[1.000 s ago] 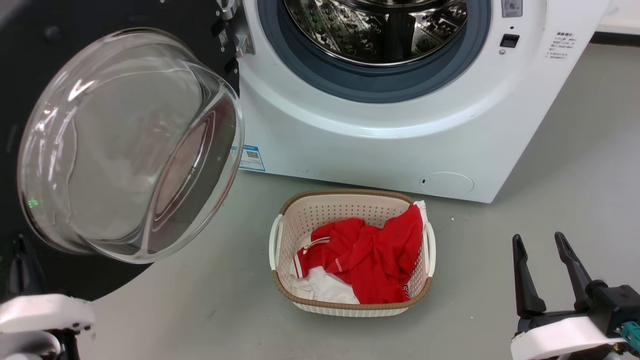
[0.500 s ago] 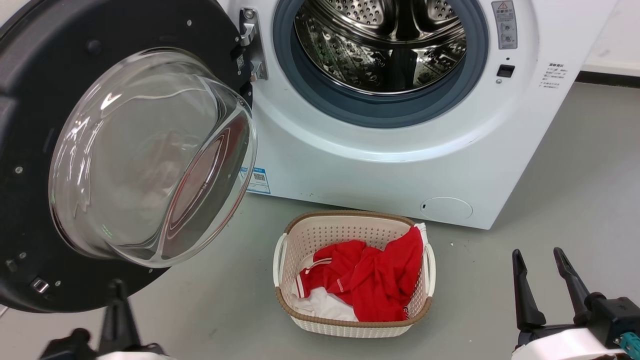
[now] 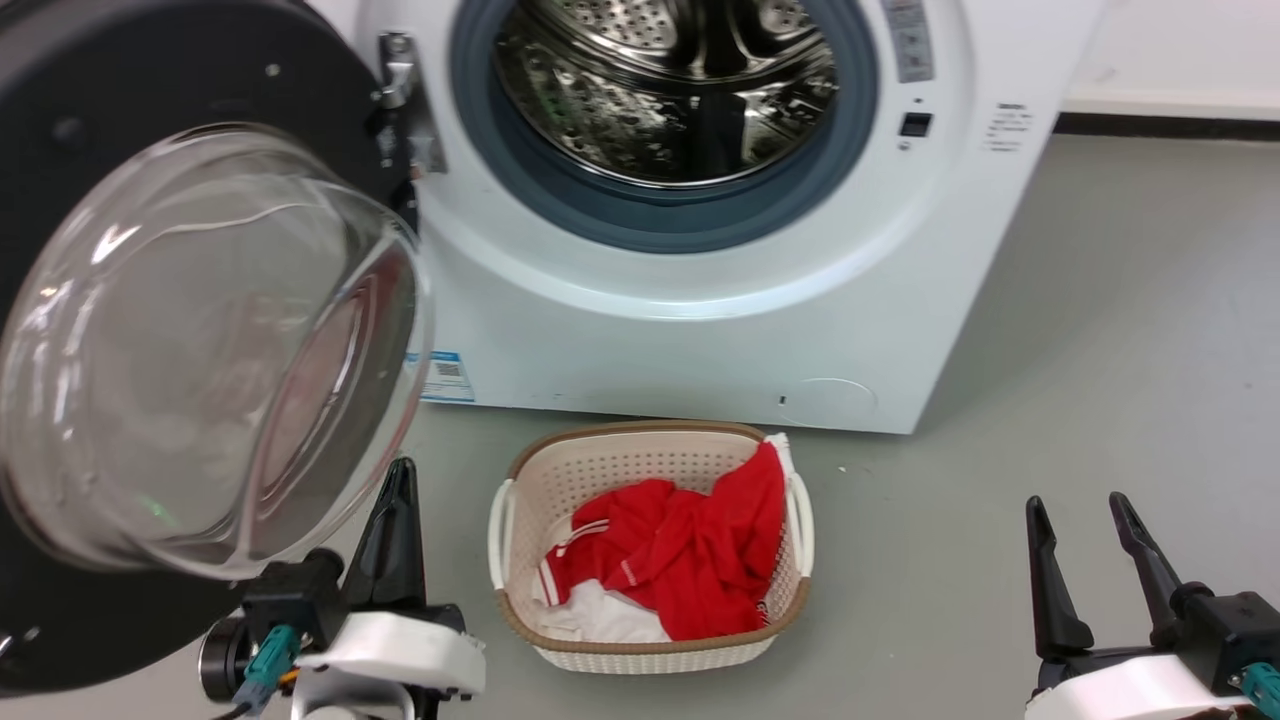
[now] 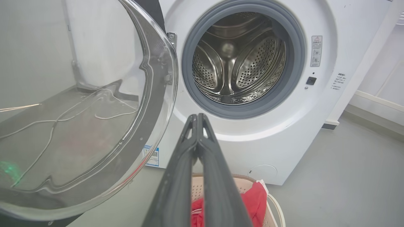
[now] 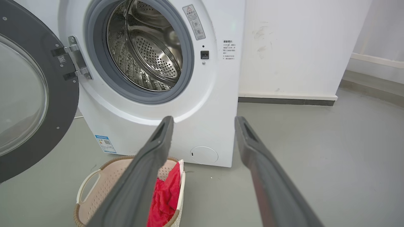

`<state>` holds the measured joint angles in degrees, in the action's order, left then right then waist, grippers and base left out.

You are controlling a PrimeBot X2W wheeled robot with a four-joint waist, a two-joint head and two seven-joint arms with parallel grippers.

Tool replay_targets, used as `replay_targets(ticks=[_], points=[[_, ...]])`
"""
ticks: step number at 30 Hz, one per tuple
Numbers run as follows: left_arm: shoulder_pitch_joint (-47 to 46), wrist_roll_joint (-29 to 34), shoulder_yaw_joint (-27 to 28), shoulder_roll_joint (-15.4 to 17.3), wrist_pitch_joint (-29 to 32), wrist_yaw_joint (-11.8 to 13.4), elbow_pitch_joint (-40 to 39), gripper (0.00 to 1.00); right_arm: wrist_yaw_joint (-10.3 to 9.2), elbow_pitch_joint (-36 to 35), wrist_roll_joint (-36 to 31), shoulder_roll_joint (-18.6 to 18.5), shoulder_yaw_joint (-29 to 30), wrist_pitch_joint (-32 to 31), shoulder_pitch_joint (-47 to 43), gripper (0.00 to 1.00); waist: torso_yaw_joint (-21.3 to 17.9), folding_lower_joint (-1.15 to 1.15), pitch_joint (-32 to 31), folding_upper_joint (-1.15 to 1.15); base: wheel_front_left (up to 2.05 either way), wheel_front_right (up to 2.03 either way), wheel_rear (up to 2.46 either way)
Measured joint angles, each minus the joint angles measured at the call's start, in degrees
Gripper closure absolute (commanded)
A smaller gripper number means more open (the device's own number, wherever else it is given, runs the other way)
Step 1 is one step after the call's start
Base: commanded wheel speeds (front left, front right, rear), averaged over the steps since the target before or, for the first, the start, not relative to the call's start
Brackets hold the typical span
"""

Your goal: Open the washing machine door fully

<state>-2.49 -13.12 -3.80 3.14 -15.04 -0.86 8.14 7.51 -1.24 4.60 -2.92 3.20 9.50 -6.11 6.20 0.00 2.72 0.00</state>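
Note:
The washing machine [image 3: 700, 330] is a white front-loader whose steel drum [image 3: 660, 80] stands uncovered. Its round black washing machine door [image 3: 200, 330] with a bulging glass bowl hangs swung out to the left on its hinge [image 3: 400, 90]; it also shows in the left wrist view as door [image 4: 79, 110] and in the right wrist view as door [image 5: 28, 97]. My left gripper [image 3: 400, 475] is shut with nothing in it, just below and right of the glass bowl, apart from it. Its fingertips [image 4: 197, 118] meet. My right gripper [image 3: 1075, 505] is open at the lower right, far from the door.
A beige laundry basket [image 3: 650, 650] holding red and white clothes sits on the grey floor in front of the machine, between my two grippers. A white wall [image 5: 300, 47] with a dark skirting runs right of the machine.
The head camera has shifted, so the scene sits further left. My left gripper has moved sideways into view below the door's glass. The right gripper has kept its place.

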Motion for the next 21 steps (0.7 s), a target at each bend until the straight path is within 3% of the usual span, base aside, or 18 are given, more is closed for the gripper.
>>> replay_targets(ticks=[3,5,7,21], points=[[-1.63,0.79,-0.18,0.08,-0.03,-0.18,1.57,0.75,0.0,0.23,0.0,0.0,0.19,0.14,0.02,0.0,-1.6,0.0,0.15,0.0,0.0,0.0,0.0],[-2.52,0.97,0.12,0.21,-0.03,-0.22,2.42,0.52,0.0,0.49,-0.1,0.0,0.21,0.24,0.08,0.0,-2.54,0.0,0.14,0.0,0.0,0.0,0.0],[-2.74,1.35,0.33,0.43,-0.03,-0.16,3.2,0.0,0.0,0.75,-0.12,0.0,0.12,0.32,0.17,0.0,-3.33,0.0,0.02,0.0,0.0,0.0,0.0],[-1.46,4.36,0.37,1.7,-0.03,0.86,4.0,0.0,0.0,2.08,-0.57,0.0,-1.24,0.65,0.15,0.0,-5.13,0.0,-2.69,0.0,0.0,0.0,0.0]])
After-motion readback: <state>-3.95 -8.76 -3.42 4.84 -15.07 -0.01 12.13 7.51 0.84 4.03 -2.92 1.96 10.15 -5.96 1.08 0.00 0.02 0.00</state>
